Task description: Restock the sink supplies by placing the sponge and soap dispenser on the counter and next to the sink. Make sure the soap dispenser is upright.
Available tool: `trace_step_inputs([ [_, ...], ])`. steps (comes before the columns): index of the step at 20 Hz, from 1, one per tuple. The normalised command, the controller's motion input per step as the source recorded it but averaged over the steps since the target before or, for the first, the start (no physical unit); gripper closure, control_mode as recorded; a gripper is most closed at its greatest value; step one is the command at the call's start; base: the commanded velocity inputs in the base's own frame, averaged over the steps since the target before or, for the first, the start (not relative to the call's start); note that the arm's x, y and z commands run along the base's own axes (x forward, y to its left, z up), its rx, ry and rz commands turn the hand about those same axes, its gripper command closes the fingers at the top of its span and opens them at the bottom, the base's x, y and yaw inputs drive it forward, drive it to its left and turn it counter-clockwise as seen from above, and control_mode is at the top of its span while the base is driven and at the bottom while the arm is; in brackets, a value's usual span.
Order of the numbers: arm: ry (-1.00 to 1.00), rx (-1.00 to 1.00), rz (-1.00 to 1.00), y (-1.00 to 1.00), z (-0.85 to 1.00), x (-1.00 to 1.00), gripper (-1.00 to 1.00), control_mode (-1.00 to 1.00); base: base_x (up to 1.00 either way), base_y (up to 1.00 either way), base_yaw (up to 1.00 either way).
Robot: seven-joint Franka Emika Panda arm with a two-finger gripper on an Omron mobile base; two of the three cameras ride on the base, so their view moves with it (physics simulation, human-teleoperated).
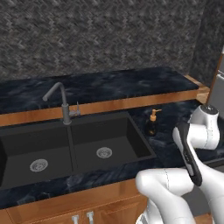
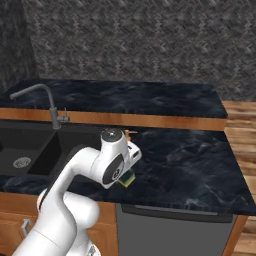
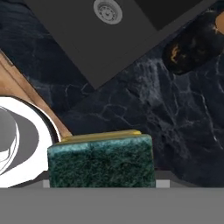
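The sponge [image 3: 101,161], green scrubbing layer toward the camera with a yellow edge on top, sits between the fingers of my gripper [image 3: 101,177], which is shut on it. From the right base view the sponge [image 2: 127,178] hangs under the hand, just above the front of the dark marbled counter [image 2: 185,165], right of the black sink [image 2: 30,150]. The soap dispenser [image 1: 152,123] stands upright on the counter [image 1: 173,111] beside the sink's [image 1: 78,144] right rim. In the hand view the soap dispenser [image 3: 188,51] lies beyond the sponge, near the sink [image 3: 113,39] corner.
A grey gooseneck faucet [image 1: 61,99] rises behind the sink divider. A raised stone ledge [image 1: 109,85] with a wooden edge runs along the dark tiled wall. The counter stretches on to the right [image 2: 200,150], with a wooden front edge [image 3: 17,87] below.
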Motion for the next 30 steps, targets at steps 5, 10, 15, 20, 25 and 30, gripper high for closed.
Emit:
trace_step_inputs([
  [5,0.04,0.00,0.08,0.49,-0.34,0.02,1.00,-1.00,0.00,0.00,0.00],
  [10,0.06,0.00,0.07,0.15,-0.22,0.18,1.00,-1.00,0.00,0.00,0.00],
  [15,0.01,0.00,0.07,0.00,-0.10,0.14,1.00,-1.00,0.00,0.00,0.00],
  [20,0.02,0.00,0.05,0.00,-0.08,0.16,1.00,-1.00,0.00,0.00,0.00],
  [25,0.02,0.00,0.03,0.00,-0.08,0.24,1.00,-1.00,0.00,0.00,0.00],
  [30,0.06,0.00,0.03,0.00,-0.05,0.39,1.00,-1.00,0.00,0.00,0.00],
])
